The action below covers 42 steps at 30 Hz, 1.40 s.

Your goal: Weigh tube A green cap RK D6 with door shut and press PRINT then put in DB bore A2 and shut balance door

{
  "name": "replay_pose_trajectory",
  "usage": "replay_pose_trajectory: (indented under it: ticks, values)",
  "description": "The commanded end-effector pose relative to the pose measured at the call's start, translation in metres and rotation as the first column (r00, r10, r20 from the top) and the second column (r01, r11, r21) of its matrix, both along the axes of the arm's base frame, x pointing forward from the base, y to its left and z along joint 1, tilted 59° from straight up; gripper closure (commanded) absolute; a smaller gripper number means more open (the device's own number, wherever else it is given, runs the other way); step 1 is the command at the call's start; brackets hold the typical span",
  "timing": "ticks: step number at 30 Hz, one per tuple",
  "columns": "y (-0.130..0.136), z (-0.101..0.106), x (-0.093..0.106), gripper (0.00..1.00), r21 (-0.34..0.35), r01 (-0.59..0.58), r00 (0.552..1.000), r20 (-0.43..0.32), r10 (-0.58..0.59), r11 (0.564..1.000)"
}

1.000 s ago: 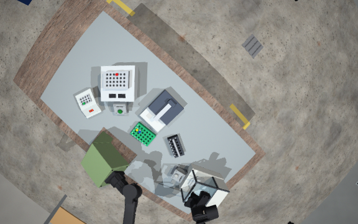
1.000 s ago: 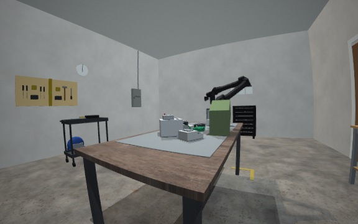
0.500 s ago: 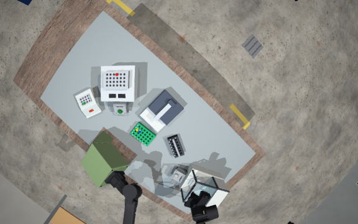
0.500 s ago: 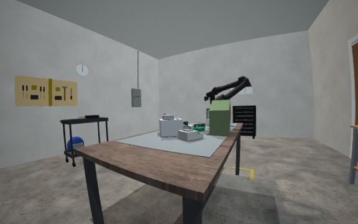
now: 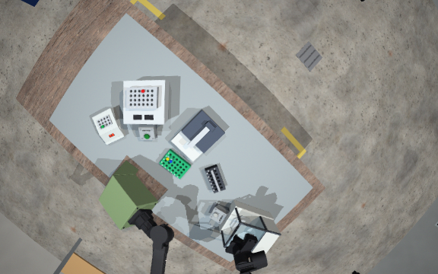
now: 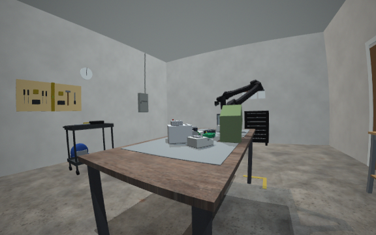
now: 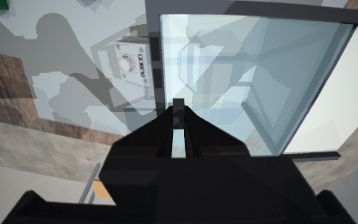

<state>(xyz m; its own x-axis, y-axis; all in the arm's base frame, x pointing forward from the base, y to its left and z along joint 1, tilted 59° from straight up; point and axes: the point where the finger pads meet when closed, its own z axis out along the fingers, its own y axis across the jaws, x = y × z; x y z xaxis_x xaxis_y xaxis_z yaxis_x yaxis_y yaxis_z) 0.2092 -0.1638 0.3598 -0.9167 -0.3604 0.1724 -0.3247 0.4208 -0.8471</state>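
The balance [image 5: 251, 226] stands at the near right end of the mat, with its glass box [image 7: 250, 80] and its white PRINT key [image 7: 126, 64] on the sloping front. My gripper [image 7: 178, 111] hangs over the top of the glass box, shut on a small dark handle of the sliding top door [image 7: 178, 103]. The handle is close to the front frame bar [image 7: 154, 60]. I cannot tell whether the door is fully closed. A green-capped tube [image 5: 102, 126] sits in a front bore of the dry block [image 5: 107, 125] at the far left. My gripper also shows in the top view [image 5: 239, 239].
The green tube rack [image 5: 175, 164] holds a yellow-capped and a blue-capped tube. Behind it stand the mixer [image 5: 144, 102] with a red-capped tube, the spectrophotometer [image 5: 196, 133] and the magnet block [image 5: 214, 178]. A green box [image 5: 125, 194] stands at the arm's base.
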Motion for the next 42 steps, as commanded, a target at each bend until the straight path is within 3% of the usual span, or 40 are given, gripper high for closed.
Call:
replay_pose_trajectory:
  ticks: [1, 8, 9, 10, 23, 24, 42]
  values:
    - [0.004, -0.006, -0.005, 0.94, 0.006, -0.003, 1.0, -0.006, 0.003, 1.0]
    - [0.004, -0.006, -0.005, 0.94, 0.006, -0.003, 1.0, -0.006, 0.003, 1.0]
    - [-0.003, 0.005, -0.001, 0.7, 0.008, 0.014, 1.0, -0.009, -0.014, 1.0]
    - [-0.004, 0.015, 0.001, 0.7, 0.003, 0.008, 1.0, -0.004, -0.008, 1.0]
    - [-0.002, 0.01, 0.001, 0.7, 0.002, 0.003, 1.0, 0.01, -0.003, 1.0]
    - [-0.002, 0.017, 0.0, 0.7, 0.004, 0.016, 1.0, 0.02, -0.016, 1.0]
    - [0.024, 0.029, -0.002, 0.7, 0.005, -0.003, 1.0, 0.013, 0.002, 1.0]
